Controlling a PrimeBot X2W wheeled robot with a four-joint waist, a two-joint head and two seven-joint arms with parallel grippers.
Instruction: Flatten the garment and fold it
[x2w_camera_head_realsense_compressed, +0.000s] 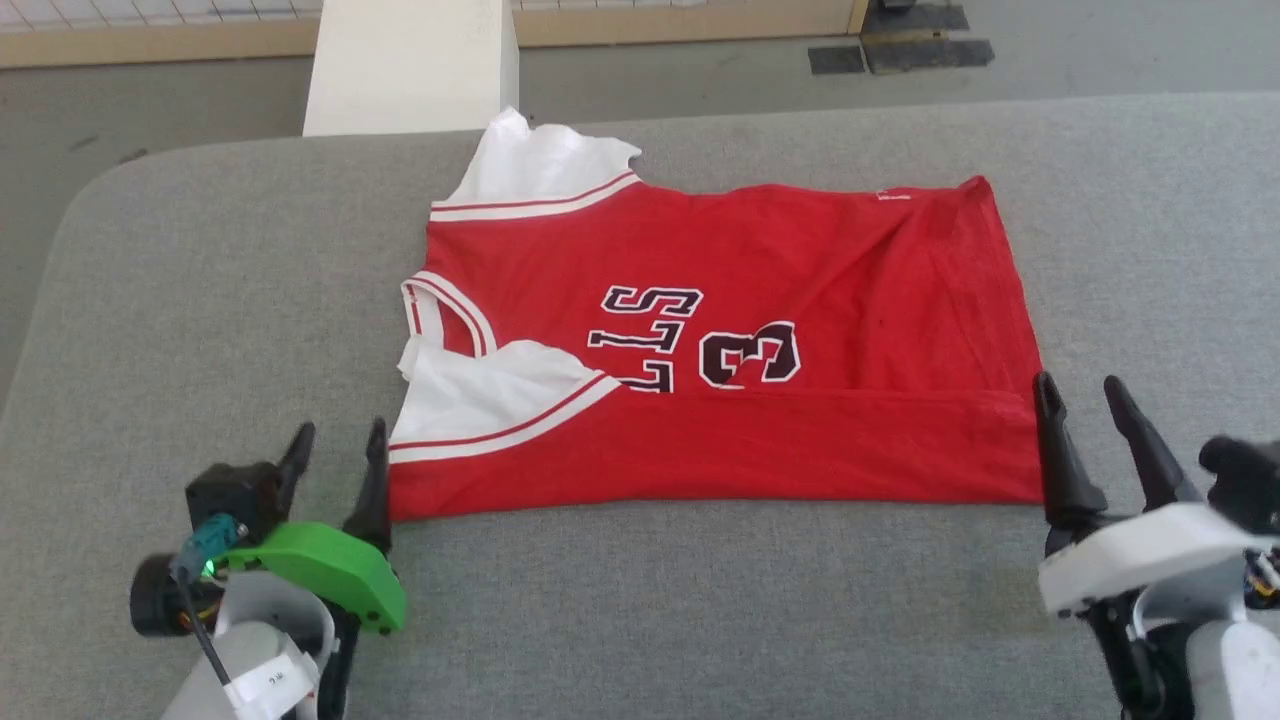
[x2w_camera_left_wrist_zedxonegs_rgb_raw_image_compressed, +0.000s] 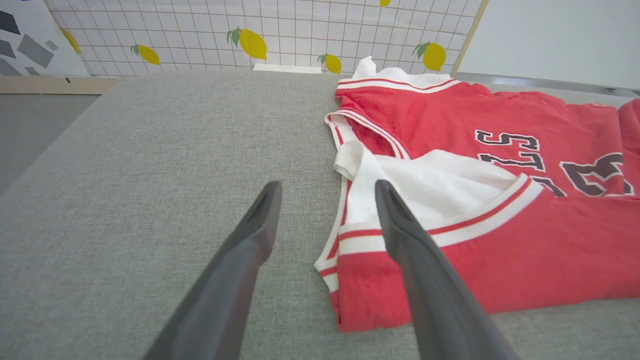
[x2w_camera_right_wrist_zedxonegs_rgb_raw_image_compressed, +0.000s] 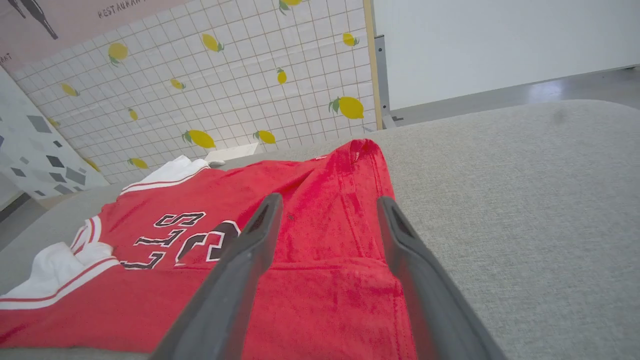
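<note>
Wide open and empty, the left gripper (x2w_camera_head_realsense_compressed: 341, 430) sat at the sleeve corner and the right gripper (x2w_camera_head_realsense_compressed: 1080, 382) at the hem corner of the shirt (x2w_camera_head_realsense_compressed: 760, 290), part-folded on the grey table (x2w_camera_head_realsense_compressed: 700, 600), where a snagging finger could have dragged that loose fold open.

My left gripper (x2w_camera_head_realsense_compressed: 340, 428) has two long, dark, tapering fingers, a bright green cover (x2w_camera_head_realsense_compressed: 330, 570), a black cable (x2w_camera_head_realsense_compressed: 205, 640) and a white label (x2w_camera_head_realsense_compressed: 265, 685) (its print too small to read). My right gripper (x2w_camera_head_realsense_compressed: 1078, 380) has matching dark fingers on a white housing (x2w_camera_head_realsense_compressed: 1140, 555).
</note>
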